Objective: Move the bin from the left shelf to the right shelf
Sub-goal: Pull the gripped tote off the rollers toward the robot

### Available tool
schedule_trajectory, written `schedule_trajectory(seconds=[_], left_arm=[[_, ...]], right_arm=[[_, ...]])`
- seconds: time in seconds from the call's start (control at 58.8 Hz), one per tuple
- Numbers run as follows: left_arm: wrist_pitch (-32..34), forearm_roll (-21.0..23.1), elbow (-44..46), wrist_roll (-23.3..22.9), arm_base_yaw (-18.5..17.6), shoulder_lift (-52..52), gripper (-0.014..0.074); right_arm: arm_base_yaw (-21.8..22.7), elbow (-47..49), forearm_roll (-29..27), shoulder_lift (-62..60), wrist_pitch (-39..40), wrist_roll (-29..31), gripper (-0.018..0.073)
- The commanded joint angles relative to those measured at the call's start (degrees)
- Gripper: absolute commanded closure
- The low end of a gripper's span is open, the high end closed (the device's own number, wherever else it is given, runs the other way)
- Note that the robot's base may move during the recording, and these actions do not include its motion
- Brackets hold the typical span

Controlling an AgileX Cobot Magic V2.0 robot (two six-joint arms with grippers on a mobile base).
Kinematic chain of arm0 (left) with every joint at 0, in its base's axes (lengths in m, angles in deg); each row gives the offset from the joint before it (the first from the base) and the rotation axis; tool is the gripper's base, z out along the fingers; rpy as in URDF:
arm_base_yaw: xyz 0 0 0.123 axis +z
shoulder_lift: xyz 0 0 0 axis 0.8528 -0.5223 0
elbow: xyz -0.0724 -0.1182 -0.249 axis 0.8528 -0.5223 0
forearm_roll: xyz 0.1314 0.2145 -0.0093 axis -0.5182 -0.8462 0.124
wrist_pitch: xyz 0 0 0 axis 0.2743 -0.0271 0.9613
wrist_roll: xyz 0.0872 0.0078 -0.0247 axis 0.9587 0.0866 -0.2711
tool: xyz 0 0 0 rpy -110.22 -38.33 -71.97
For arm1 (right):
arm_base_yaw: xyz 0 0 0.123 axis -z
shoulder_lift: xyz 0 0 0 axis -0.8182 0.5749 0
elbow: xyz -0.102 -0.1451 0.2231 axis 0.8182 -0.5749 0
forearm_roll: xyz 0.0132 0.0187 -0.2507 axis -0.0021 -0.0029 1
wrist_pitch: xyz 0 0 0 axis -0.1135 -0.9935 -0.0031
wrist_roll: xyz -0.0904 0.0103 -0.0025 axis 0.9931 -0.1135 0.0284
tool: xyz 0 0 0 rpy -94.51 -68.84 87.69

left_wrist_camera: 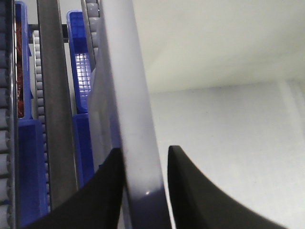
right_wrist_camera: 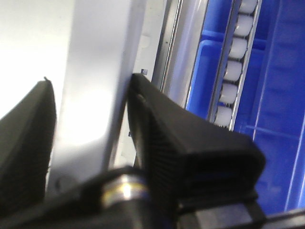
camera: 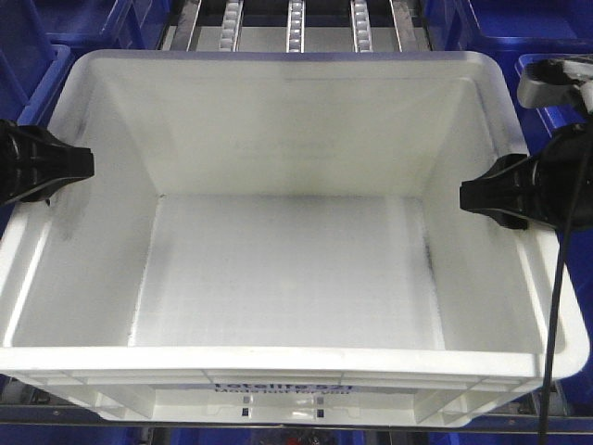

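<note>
- Front-facing view: the bin [camera: 278, 358] fills most of the picture. It is a white plastic tote with a thick rolled rim, ribs on its near side and a line of dark print there, too blurred to read surely.
- Grey scuffs mark its inner walls and bare floor.
- It stands upright, mouth up. Its long axis runs left to right across the view, and the printed long side faces the camera.
- Roller tracks [camera: 295, 23] show just behind its far rim, and blue bins [camera: 37, 28] lie beyond it on both sides. Whether it rests on the shelf or hangs lifted, I cannot tell.
- Left gripper [camera: 82, 167] straddles the left short rim about midway along it.
- Left wrist view: the rim passes between the two black fingers [left_wrist_camera: 107, 191], which are closed on it, one outside the wall and one inside.
- Right gripper [camera: 471, 197] straddles the right short rim, opposite the left one.
- Right wrist view: its fingers [right_wrist_camera: 167, 133] clasp the rim likewise, the outer one pressed against the wall.
- A black cable [camera: 556, 306] hangs over the bin's near right corner.
</note>
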Motion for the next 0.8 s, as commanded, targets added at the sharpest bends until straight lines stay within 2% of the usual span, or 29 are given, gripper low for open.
schedule_trajectory(seconds=[0.0,0.119,0.255,0.783], left_arm=[[5.42,3.75,2.16,2.01,-0.37,2.71,0.0604],[4.98,3.74,2.16,2.01,-0.37,2.71,0.0604],[4.74,5.8,2.16,2.01,-0.37,2.71,0.0604],[4.58,4.97,2.16,2.01,-0.37,2.71,0.0604]], right_arm=[[0.25,2.2,-1.2,-1.54,4.57,0.6,0.0564],[0.25,2.2,-2.23,-1.67,4.62,0.71,0.0564],[0.25,2.2,-2.25,-1.67,4.62,0.71,0.0564],[0.25,2.2,-1.74,-1.67,4.61,0.66,0.0564]])
